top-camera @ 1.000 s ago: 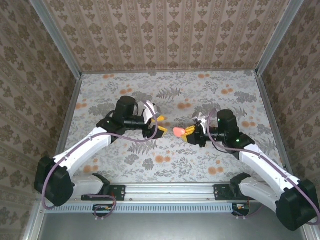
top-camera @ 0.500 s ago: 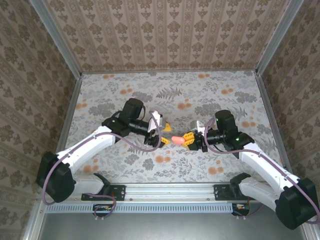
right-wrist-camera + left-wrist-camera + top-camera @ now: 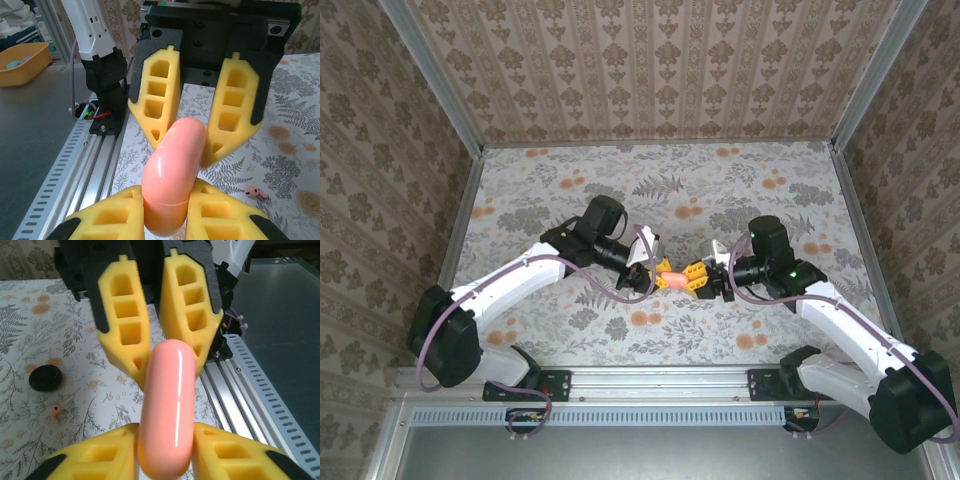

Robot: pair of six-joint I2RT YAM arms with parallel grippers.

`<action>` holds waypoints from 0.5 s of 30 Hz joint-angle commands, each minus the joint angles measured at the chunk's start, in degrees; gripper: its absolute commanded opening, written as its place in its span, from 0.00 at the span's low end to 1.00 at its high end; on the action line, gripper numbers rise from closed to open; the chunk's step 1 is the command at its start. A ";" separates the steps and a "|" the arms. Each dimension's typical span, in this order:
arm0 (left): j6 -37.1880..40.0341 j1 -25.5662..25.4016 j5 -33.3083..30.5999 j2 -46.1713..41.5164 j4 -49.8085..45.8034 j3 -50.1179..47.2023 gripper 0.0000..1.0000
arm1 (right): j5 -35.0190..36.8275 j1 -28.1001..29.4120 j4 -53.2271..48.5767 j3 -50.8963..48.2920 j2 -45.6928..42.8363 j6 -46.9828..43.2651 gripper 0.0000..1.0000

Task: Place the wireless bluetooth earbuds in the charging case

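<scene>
We find left gripper point(image 3: 165, 432) and right gripper point(image 3: 166, 192) both clamped on the salmon-pink rounded plastic case point(image 3: 167, 380); left wrist view adds a round black disc point(image 3: 45, 378), tiny pink earbud point(image 3: 56, 413).

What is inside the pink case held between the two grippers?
Nothing inside shows: the pink case is closed, its lid covering the interior. The left gripper and right gripper clamp its outside.

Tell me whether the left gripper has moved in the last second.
Yes. The left gripper moved right and nearer the front rail, onto the pink case in the right gripper.
</scene>
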 commanded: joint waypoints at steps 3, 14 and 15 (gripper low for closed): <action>1.90 -0.59 0.88 0.06 -2.59 1.90 0.19 | -1.12 0.39 1.82 1.81 -0.09 -1.02 0.22; -0.30 -0.99 -19.81 -2.71 -8.93 2.45 0.15 | 15.85 0.53 -6.43 1.94 -9.25 2.17 0.59; 0.12 -1.20 -22.65 -2.84 -9.78 2.62 0.15 | 18.07 0.80 -7.34 2.13 -9.74 2.05 0.60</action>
